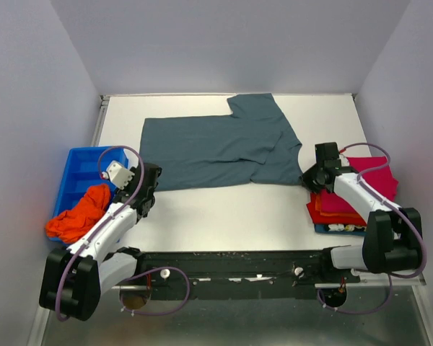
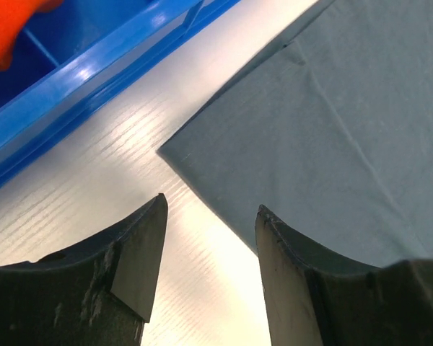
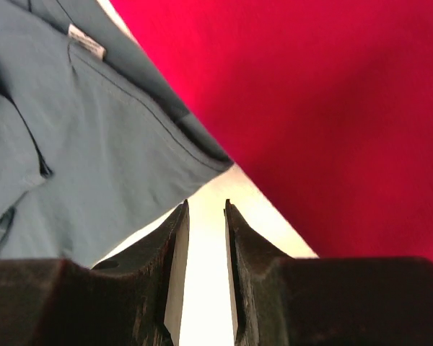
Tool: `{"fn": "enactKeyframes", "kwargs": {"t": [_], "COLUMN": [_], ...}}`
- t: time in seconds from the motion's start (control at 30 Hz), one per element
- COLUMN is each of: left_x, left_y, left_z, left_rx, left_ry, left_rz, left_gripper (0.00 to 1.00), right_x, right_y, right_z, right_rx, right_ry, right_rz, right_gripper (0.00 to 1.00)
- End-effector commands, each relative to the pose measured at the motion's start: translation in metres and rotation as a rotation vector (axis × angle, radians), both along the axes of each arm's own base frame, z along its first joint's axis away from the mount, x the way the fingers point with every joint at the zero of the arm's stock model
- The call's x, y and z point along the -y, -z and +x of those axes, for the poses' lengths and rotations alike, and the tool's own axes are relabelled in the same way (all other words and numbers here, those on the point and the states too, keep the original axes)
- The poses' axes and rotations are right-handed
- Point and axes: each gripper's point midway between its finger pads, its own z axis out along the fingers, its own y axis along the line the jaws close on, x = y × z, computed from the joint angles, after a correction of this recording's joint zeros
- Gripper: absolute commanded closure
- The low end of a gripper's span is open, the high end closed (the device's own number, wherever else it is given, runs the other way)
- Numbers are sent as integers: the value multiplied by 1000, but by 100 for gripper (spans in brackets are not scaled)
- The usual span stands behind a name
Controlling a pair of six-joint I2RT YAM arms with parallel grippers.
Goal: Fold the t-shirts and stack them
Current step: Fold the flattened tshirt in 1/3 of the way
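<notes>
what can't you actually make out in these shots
- Shirt stack: top view; the right arm covers part, so the count is unclear. The bottom layer is too small to identify.
- Orange shirt: left wrist view; cut off by the top-left corner.
- Bin contents: top view; the orange shirt and left arm cover part.
- Label on the grey shirt: right wrist view; print too small to read.

Plain cloth: grey-blue t-shirt (image 1: 216,148), magenta-pink t-shirt (image 1: 372,180), red t-shirt (image 1: 322,210), orange t-shirt (image 1: 79,216); blue bin (image 1: 76,169), white table (image 1: 224,216).

left arm (image 1: 105,223) and right arm (image 1: 361,191) — white shells, black joints, looping purple cables (image 1: 121,148), dark scuffed claw fingers (image 2: 141,267)
</notes>
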Motion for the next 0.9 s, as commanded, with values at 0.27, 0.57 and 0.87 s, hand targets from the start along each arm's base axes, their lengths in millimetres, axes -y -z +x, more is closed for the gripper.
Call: {"fn": "enactKeyframes", "kwargs": {"t": [0.27, 0.57, 0.87], "left_x": [1, -1, 1], "left_y": [11, 11, 17], "left_z": [-1, 3, 8], "left_rx": [36, 16, -35], "left_ry": [-76, -91, -100], "left_rz": [-69, -52, -40], "left_gripper": [39, 42, 43], "right_x": [11, 23, 45], "right_y": [14, 27, -4], "right_z": [38, 31, 24], "right_rx": [19, -40, 17], "right_ry": [133, 173, 212], "right_rz": [-33, -96, -202], "right_gripper": [67, 99, 99]}}
